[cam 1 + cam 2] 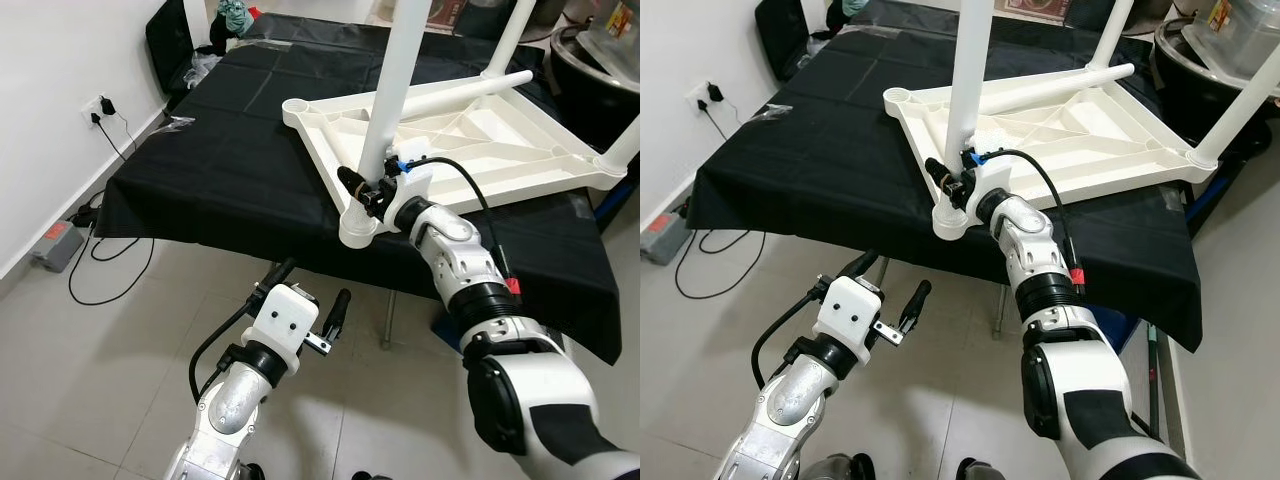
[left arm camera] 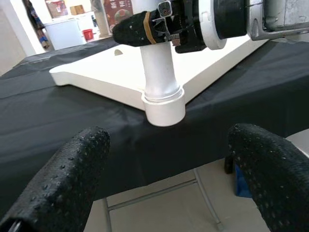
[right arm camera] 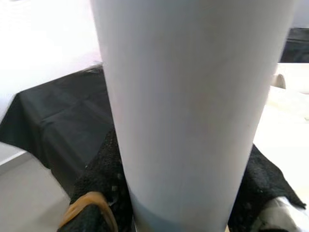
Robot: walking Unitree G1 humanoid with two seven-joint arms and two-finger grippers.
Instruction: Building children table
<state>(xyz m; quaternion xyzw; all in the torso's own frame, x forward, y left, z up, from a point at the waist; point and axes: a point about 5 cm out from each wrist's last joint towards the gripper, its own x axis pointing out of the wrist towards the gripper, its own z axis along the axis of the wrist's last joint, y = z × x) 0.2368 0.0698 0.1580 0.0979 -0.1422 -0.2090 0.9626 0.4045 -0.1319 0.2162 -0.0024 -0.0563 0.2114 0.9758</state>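
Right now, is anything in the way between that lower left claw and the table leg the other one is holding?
Nothing visible: the open left gripper faces the white leg across open air, below the black-draped work table's edge.

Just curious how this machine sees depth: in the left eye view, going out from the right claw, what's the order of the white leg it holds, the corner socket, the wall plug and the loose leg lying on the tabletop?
1. White leg: inside the right claw.
2. Corner socket: just below it, at the table edge.
3. Loose leg: farther back, robot's right.
4. Wall plug: far off on the robot's left.
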